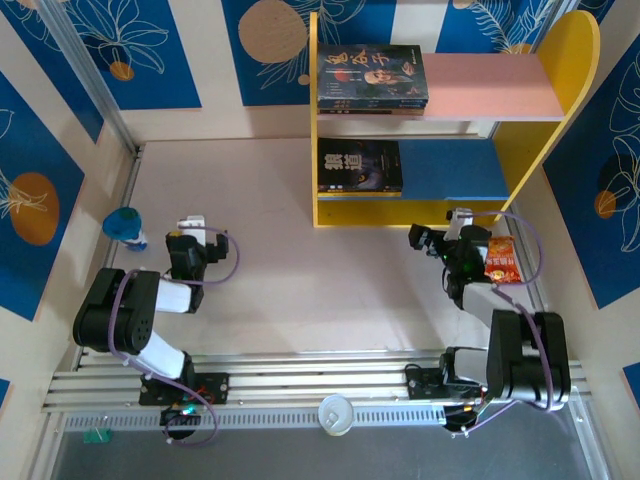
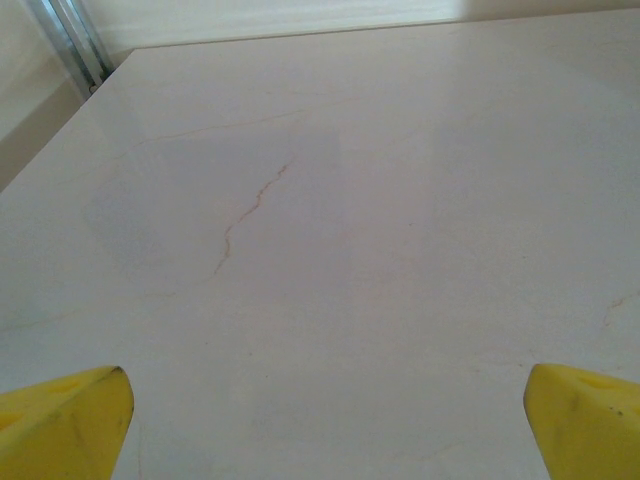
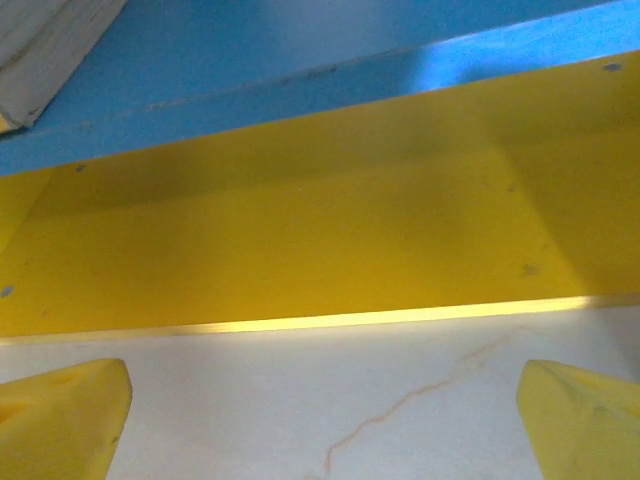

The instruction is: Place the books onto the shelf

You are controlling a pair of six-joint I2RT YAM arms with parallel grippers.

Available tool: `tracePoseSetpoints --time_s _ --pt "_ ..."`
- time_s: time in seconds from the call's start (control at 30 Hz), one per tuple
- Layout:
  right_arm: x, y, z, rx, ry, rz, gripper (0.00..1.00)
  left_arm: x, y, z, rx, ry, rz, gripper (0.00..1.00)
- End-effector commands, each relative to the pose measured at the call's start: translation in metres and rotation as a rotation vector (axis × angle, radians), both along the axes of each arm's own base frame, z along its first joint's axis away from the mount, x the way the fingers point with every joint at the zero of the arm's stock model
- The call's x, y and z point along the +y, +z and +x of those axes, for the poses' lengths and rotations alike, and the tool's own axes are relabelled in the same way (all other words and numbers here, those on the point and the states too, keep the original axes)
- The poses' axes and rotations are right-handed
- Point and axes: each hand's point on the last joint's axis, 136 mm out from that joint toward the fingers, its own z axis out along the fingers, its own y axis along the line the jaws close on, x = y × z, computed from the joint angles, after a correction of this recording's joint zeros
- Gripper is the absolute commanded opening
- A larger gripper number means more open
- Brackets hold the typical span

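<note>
Books [image 1: 372,78] stacked on shelf [image 1: 565,70]: some on pink upper board [image 1: 490,85], rest on blue lower board [image 1: 450,170], both at left end. Left fingers [image 2: 60,425] and right fingers [image 3: 60,415] spread wide, empty, above worktop [image 1: 300,260].

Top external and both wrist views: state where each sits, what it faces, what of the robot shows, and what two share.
Top external: above and behind the arms, looking down on table, shelf and books; both arms, left gripper and right gripper show.
Left wrist: on the left arm, facing tabletop; its open yellow fingertips show.
Right wrist: on the right arm, facing the shelf's yellow base rail and blue lower board; open yellow fingertips show.
Shared: top external and right wrist both see that blue board.
</note>
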Motion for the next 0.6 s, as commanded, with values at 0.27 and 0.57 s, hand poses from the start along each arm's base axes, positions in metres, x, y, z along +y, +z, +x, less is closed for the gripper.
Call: tracePoseSetpoints --time_s 0.27,0.57 --pt "0.033 -0.009 0.024 -0.095 0.193 -0.055 0.99 -0.005 0.011 0.008 -0.039 -0.025 0.009 1.0" --pt "0.032 -0.012 0.03 -0.067 0.167 -0.073 0.99 -0.005 0.011 0.008 -0.04 -0.027 0.01 1.0"
